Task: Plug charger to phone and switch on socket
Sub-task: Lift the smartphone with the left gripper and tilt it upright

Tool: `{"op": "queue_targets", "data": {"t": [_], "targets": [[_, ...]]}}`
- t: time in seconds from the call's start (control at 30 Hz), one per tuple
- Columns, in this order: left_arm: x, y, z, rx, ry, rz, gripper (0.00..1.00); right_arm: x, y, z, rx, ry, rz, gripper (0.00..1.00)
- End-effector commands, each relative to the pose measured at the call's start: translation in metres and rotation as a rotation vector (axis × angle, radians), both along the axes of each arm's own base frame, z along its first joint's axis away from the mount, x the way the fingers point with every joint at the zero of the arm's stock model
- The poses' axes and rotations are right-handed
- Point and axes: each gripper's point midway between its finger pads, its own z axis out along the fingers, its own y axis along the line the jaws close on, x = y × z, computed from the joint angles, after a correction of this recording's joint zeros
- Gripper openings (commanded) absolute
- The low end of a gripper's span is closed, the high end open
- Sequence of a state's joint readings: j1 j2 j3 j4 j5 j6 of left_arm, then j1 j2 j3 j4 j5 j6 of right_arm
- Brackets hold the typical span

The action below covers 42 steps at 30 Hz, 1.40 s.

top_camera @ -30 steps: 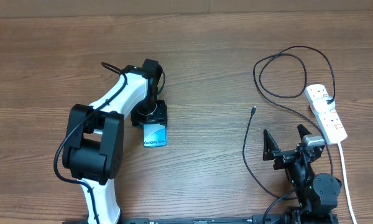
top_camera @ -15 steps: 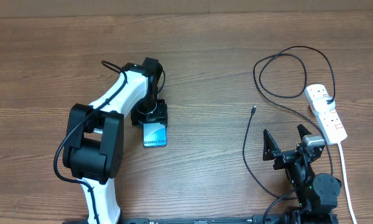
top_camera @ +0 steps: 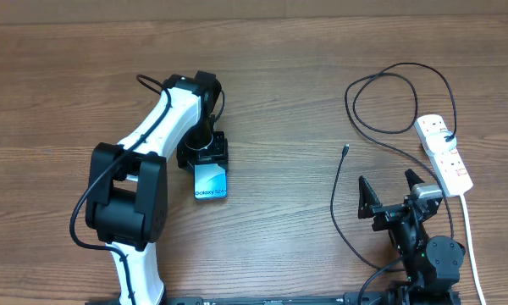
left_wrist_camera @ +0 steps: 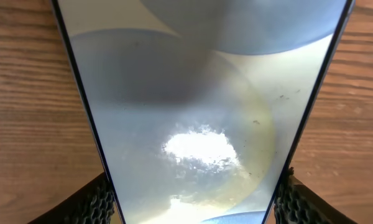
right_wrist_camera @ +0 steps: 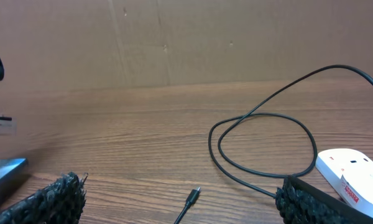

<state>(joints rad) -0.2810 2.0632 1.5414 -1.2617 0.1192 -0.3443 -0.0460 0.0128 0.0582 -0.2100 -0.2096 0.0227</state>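
Observation:
The phone [top_camera: 210, 182] is held just above the table with its light blue screen up; in the left wrist view it [left_wrist_camera: 193, 112] fills the frame. My left gripper [top_camera: 203, 157] is shut on the phone's far end, one finger against each long edge [left_wrist_camera: 196, 196]. The charger [top_camera: 334, 195], a thin black cable, loops from the socket [top_camera: 444, 152] at the right, and its plug [top_camera: 345, 149] lies free on the wood. My right gripper [top_camera: 392, 196] is open and empty, held up near the front edge, with the plug [right_wrist_camera: 193, 198] ahead between its fingers [right_wrist_camera: 181, 188]. The socket's end shows at the right [right_wrist_camera: 354, 177].
The socket's white cord [top_camera: 470, 229] runs from the strip toward the front edge beside the right arm. The black cable's loop [top_camera: 398, 97] lies behind the socket. A brown cardboard wall [right_wrist_camera: 174, 43] stands along the table's far side.
My left arm has risen slightly, and the phone has come up with it. The right arm, cable and socket have not moved.

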Motion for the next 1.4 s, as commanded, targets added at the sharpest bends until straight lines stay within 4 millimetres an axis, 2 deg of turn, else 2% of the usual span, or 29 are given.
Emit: {"op": "queue_targets", "data": {"t": [0.0, 0.2, 0.47, 0.8, 0.9, 1.07, 1.37], "targets": [[0.01, -0.014, 0.014, -0.076, -0.016, 0.01, 0.53, -0.001, 0.0, 0.006, -0.005, -0.015, 0.001, 1.0], [0.009, -0.027, 0.03, -0.149, 0.004, 0.013, 0.53, -0.001, 0.0, 0.006, -0.005, -0.015, 0.001, 1.0], [0.004, -0.028, 0.051, -0.154, 0.037, 0.014, 0.53, -0.001, 0.0, 0.006, -0.005, -0.015, 0.001, 1.0], [-0.005, -0.049, 0.068, -0.335, 0.107, 0.05, 0.51, -0.001, 0.0, 0.006, -0.005, -0.015, 0.001, 1.0], [-0.006, -0.05, 0.071, -0.369, 0.118, 0.052, 0.51, -0.001, 0.0, 0.006, -0.005, -0.015, 0.001, 1.0], [-0.009, -0.038, 0.075, -0.378, 0.151, 0.094, 0.5, -0.001, 0.0, 0.006, -0.005, -0.015, 0.001, 1.0], [-0.008, -0.037, 0.082, -0.445, 0.163, 0.112, 0.49, -0.001, 0.0, 0.006, -0.005, -0.015, 0.001, 1.0]]}}
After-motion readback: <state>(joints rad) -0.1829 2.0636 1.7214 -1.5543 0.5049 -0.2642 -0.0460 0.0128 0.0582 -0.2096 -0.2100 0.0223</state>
